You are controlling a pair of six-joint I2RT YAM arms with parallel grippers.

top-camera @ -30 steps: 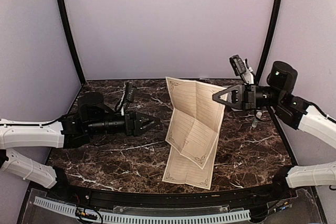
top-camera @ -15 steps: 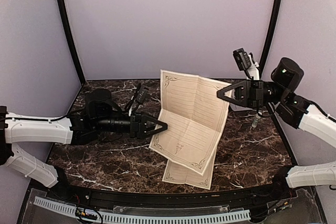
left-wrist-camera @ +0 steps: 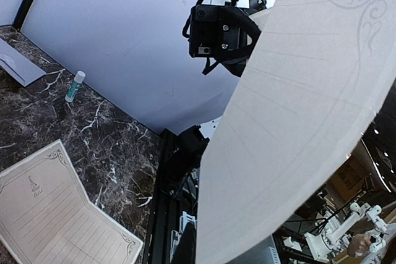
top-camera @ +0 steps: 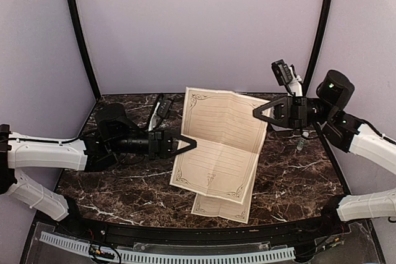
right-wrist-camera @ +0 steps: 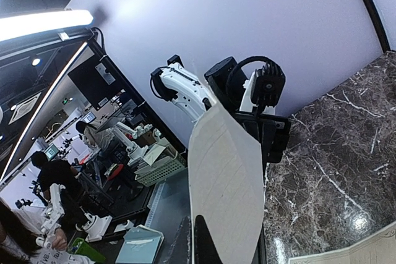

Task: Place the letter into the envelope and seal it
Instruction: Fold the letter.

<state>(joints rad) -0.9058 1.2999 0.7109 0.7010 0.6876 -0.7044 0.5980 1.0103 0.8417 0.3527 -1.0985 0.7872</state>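
"What changed just now?"

"The left end effector [top-camera: 190, 144] has come in and clenched on the left edge of the cream ruled paper letter with the ornate dark border [top-camera: 219, 143]. A second ago its jaws stood wide, short of the sheet. The right end effector [top-camera: 258, 114] stays clamped on the top right corner."

"Meaning?"

"The letter no longer dangles. It is spread in the air between both arms, so I'd judge folding comes next."

"Any room to move?"

"Its lower edge hangs just above a second cream sheet [top-camera: 224, 206] lying close to the front edge of the dark marble bench [top-camera: 124, 180]. The pale grey-lavender paper envelope [left-wrist-camera: 17, 69] lies flat beyond a small white-and-green glue stick [left-wrist-camera: 74, 86], well apart. I only see it clearly from the left wrist."
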